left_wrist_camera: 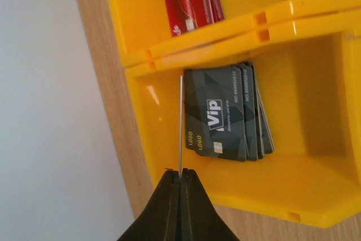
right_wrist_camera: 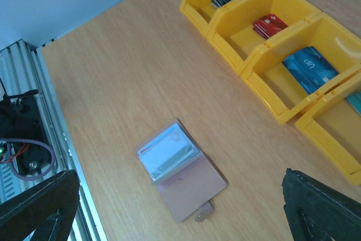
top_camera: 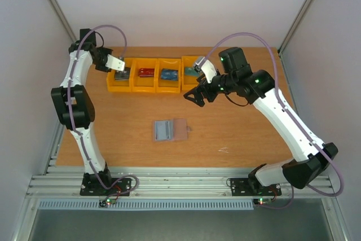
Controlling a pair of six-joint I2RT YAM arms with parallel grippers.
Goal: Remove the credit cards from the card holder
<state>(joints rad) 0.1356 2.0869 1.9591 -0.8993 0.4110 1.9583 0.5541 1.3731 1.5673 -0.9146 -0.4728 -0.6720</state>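
Left gripper [left_wrist_camera: 180, 178] pinches a credit card [left_wrist_camera: 181, 122] edge-on over a yellow bin [left_wrist_camera: 152, 139]; wide-open right gripper [top_camera: 193, 99] hangs above the table.

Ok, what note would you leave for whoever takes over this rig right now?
Left end effector: shut on a card, seen edge-on, over the end bin that holds dark cards.
Right end effector: open, empty, above the table.
Holder: open flat, mid-table; a pale card seems to sit in it.
Done: one card out.
Left: drop it in the bin, then pull whatever the holder keeps.
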